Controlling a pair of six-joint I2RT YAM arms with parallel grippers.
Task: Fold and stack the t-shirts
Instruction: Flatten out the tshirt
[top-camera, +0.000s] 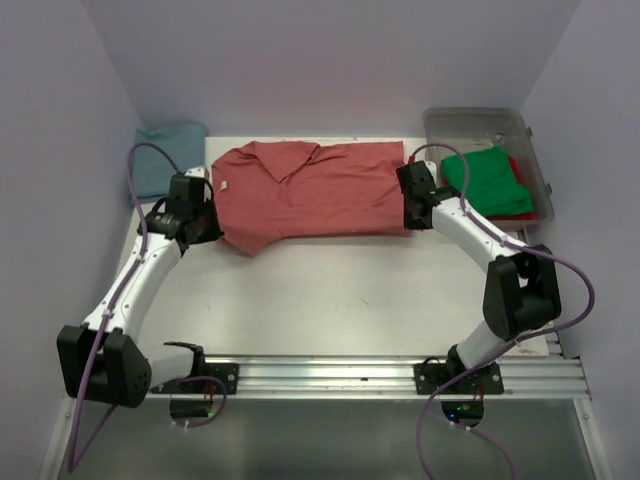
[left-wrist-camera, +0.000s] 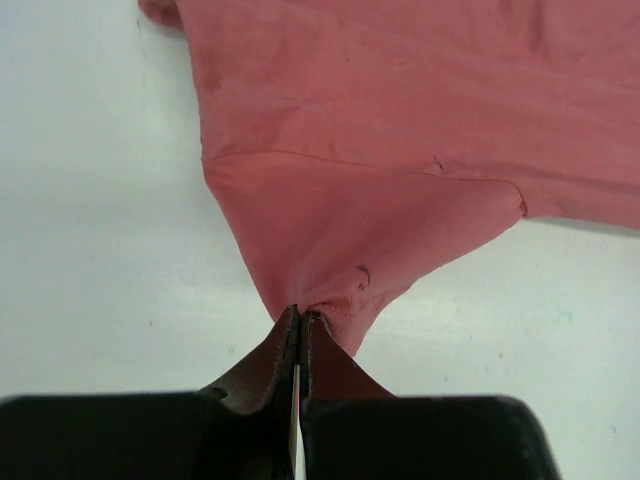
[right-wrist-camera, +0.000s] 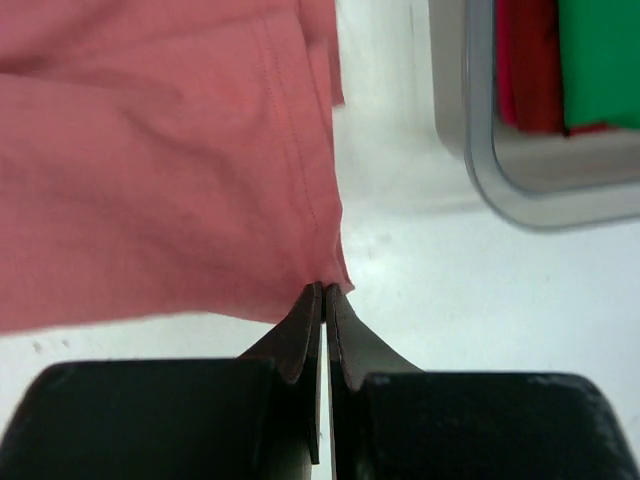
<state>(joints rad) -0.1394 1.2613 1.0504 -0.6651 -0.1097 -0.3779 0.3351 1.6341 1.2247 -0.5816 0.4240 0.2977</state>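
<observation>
The salmon-red t-shirt (top-camera: 310, 195) lies spread across the far half of the table (top-camera: 350, 290), collar toward the left and hem toward the right, with its small white neck tag (top-camera: 223, 185) showing near the left end. One sleeve sticks out toward the near side at the left.

The left arm's fingers (left-wrist-camera: 285, 345) are pressed together on the tip of that sleeve, and the cloth bunches into a narrow point where it enters them. The right arm's fingers (right-wrist-camera: 305, 330) are likewise clamped on the shirt, at the near corner of its hem, at the right end of the garment.

The dusty teal-blue t-shirt (top-camera: 170, 160) sits in the far left corner of the table, just beyond the left arm and apart from the salmon one. In the far right corner stands a clear plastic bin (top-camera: 475, 115). The bright green t-shirt (top-camera: 488, 180) lies folded inside it, on top of the red t-shirt (right-wrist-camera: 530, 70), whose edge shows beside the green.
</observation>
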